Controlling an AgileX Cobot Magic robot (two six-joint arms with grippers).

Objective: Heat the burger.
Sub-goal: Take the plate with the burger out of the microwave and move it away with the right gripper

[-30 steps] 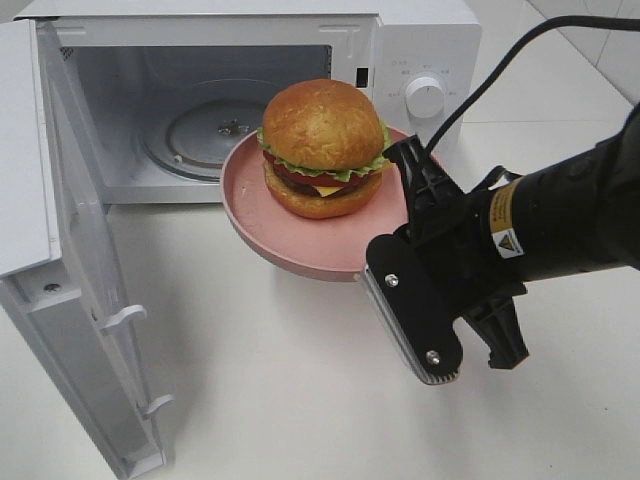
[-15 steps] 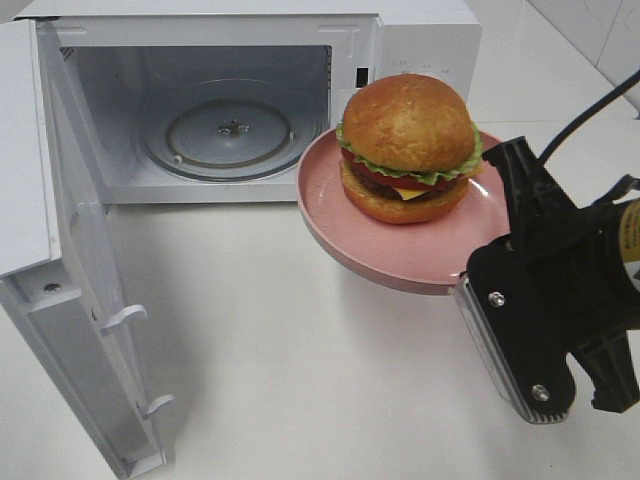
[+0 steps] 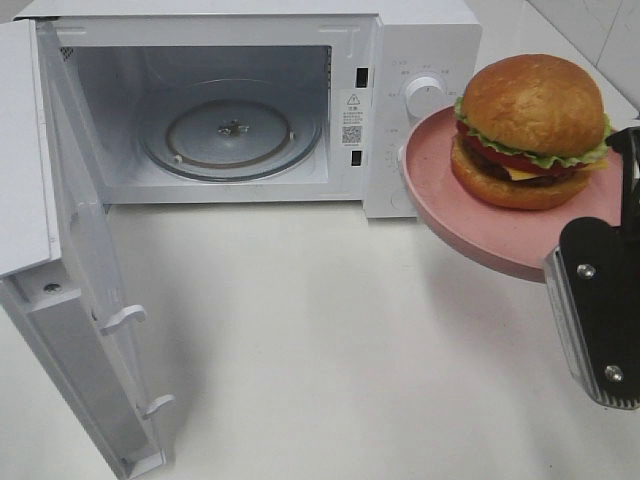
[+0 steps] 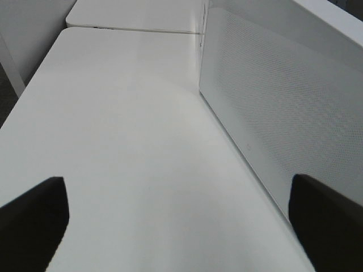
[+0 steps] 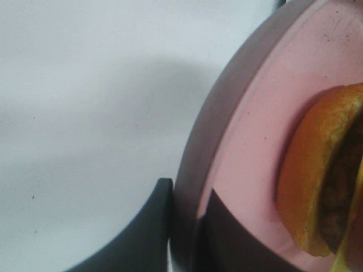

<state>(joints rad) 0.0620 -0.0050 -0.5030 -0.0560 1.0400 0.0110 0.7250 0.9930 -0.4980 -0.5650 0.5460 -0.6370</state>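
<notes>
- We see the right hand (image 5: 184,235) clenched on the rim of the pink plate (image 3: 440,195), held above the worktop (image 3: 320,350).
- The burger (image 3: 530,130) sits on it, beside the open microwave (image 3: 240,110).
- Our left hand (image 4: 181,221) is released.

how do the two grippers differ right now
The right gripper is shut on the rim of the pink plate carrying the burger; the left gripper is open and holds nothing. The right one holds its load in the air beside the microwave; the left looks along bare table by the microwave's side. Both have dark fingers.
</notes>
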